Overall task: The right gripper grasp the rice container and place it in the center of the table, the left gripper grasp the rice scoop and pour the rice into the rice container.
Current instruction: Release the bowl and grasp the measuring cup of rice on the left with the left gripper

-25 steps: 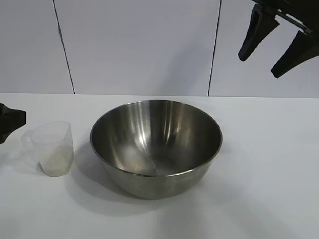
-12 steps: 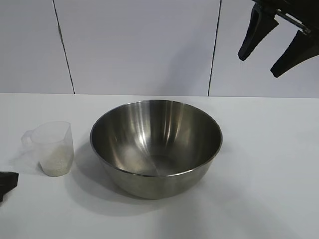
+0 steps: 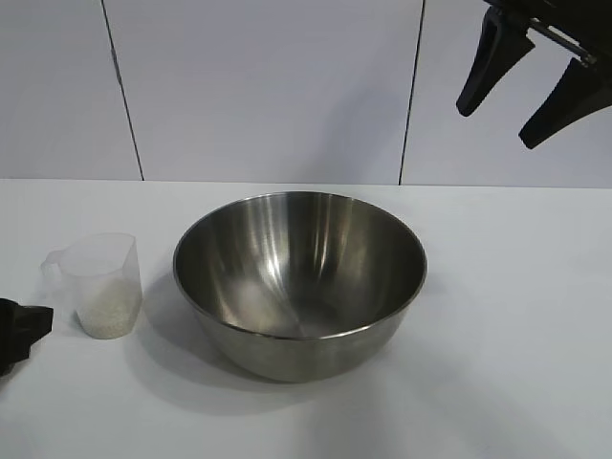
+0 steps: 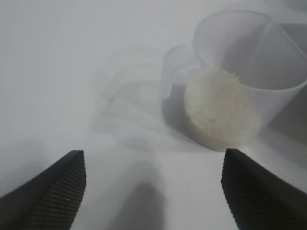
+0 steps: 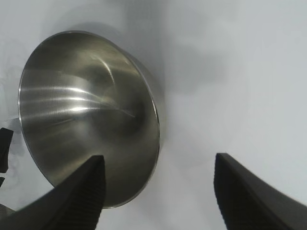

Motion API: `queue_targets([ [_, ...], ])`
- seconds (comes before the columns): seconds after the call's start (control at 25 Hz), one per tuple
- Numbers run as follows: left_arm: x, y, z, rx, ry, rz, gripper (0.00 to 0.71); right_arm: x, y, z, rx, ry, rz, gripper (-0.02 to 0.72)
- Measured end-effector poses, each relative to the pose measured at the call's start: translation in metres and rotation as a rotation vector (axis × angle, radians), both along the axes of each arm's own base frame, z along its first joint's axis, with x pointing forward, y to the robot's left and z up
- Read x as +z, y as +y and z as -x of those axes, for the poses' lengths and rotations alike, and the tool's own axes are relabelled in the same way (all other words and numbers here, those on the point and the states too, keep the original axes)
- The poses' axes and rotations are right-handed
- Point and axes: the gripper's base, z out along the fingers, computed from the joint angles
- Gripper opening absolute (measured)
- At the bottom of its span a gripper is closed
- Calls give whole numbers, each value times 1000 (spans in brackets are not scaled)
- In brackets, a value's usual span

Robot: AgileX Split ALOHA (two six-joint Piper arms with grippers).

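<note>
Exterior view: the bowl stands mid-table with the scoop of rice just beside it; the left gripper sits low near the scoop, and the right gripper hangs high, jaws wide, empty. Left wrist view: jaws wide, empty, scoop ahead, untouched. Right wrist view: jaws wide above the bowl.

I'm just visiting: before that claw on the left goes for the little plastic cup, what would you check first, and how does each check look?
1. Large round steel bowl mid-table, empty: ok.
2. Small translucent plastic cup upright, white rice inside: ok.
3. Black left gripper open, cup ahead and apart from it: ok.
4. Cup handle lined up between its fingers: not ok, off to one side.
5. Black right gripper open, raised clear above the white table: ok.
</note>
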Motion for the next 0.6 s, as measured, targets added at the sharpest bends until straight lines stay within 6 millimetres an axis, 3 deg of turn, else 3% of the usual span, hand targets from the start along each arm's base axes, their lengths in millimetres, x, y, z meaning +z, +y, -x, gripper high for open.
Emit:
queue_targets([
  [0.6,2,4,-10,69,-30,2,540,0,0,-1,-3,-6,0,452],
])
